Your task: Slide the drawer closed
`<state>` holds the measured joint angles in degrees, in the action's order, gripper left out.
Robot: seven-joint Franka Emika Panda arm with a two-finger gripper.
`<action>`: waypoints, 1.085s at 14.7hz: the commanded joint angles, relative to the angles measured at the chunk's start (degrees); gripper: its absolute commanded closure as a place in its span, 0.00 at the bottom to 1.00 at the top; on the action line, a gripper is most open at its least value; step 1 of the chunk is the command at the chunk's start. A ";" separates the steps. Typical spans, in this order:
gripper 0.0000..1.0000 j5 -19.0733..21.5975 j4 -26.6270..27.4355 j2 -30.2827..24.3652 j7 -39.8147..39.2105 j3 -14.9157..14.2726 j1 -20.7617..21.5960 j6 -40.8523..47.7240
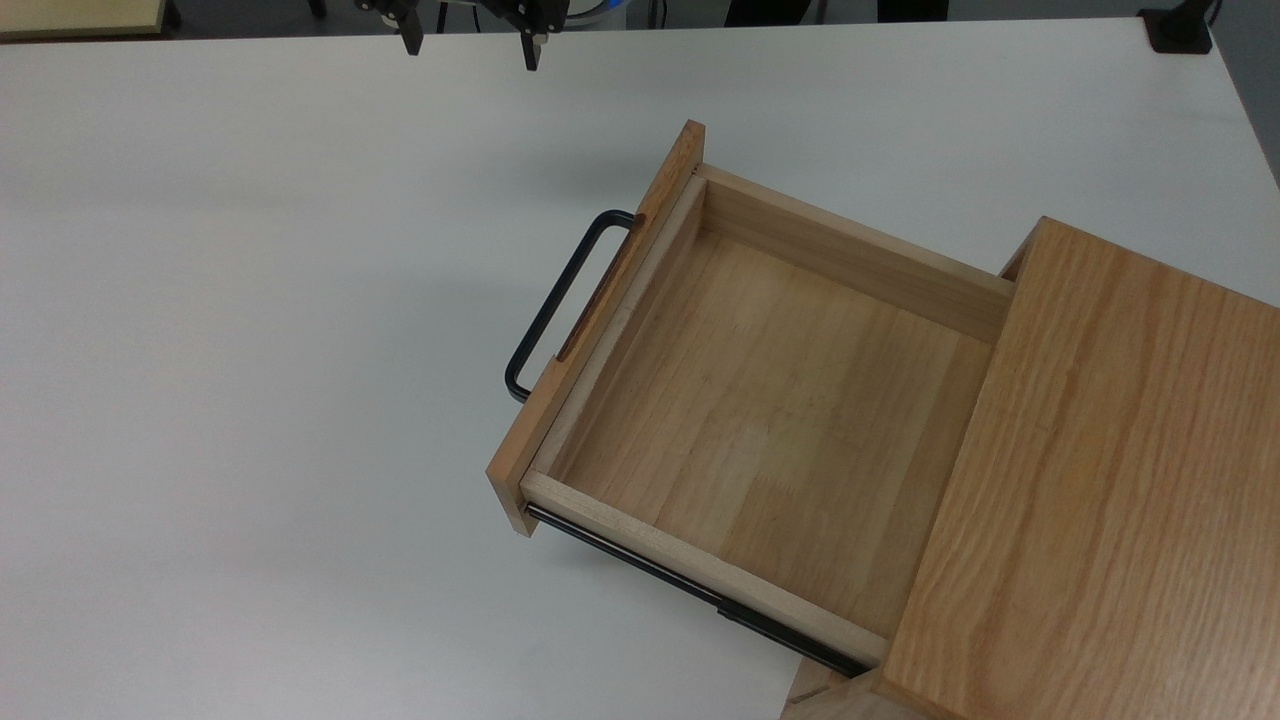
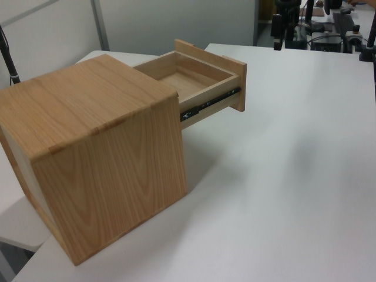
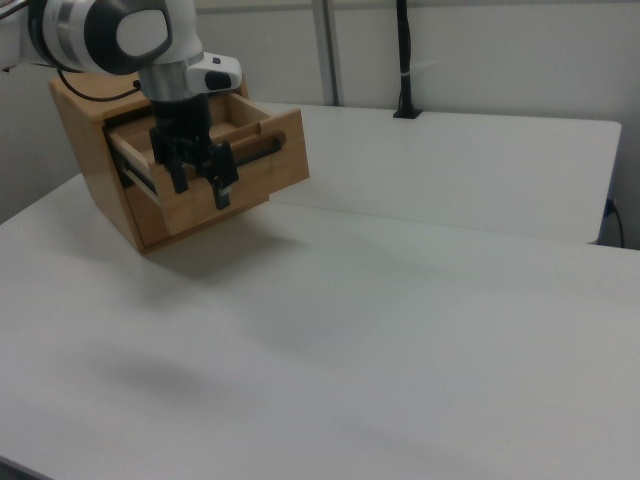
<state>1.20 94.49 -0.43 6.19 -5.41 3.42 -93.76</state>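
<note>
On white table (image 1: 250,400): drawer (image 1: 780,400) pulled out, hand (image 1: 470,45) well apart, fingers spread.

**White arm, black gripper**

The arm (image 3: 110,35) is showing glossy white rounded shells, with a grey band and a dark ring at one joint. A white wrist block is carrying a small dark mark. Below it the gripper (image 3: 199,182) is hanging matt black, its two slim angular fingers (image 3: 224,188) parted. A dark cable is trailing behind the arm.
</note>
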 commanded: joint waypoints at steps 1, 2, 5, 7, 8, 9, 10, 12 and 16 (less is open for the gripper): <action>0.00 -0.32 0.61 -0.71 -2.83 -1.00 0.81 0.59; 0.00 -0.32 0.61 -0.71 -2.85 -1.00 0.72 0.68; 0.00 -0.32 0.61 -0.80 -2.85 -1.00 0.71 0.68; 0.00 -0.32 0.61 -0.80 -2.85 -1.00 0.71 0.68; 0.00 -0.32 0.61 -0.71 -2.85 -1.00 0.71 0.68; 0.00 -0.32 0.61 -0.71 -2.85 -1.00 0.71 0.68; 0.00 -0.32 0.61 -0.80 -2.85 -1.00 0.71 0.68; 0.00 -0.32 0.61 -0.71 -2.85 -1.09 0.63 0.68; 0.11 -0.32 0.61 -0.71 -3.28 -1.18 0.63 0.59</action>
<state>1.14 94.57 -0.43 4.57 -5.68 3.32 -93.76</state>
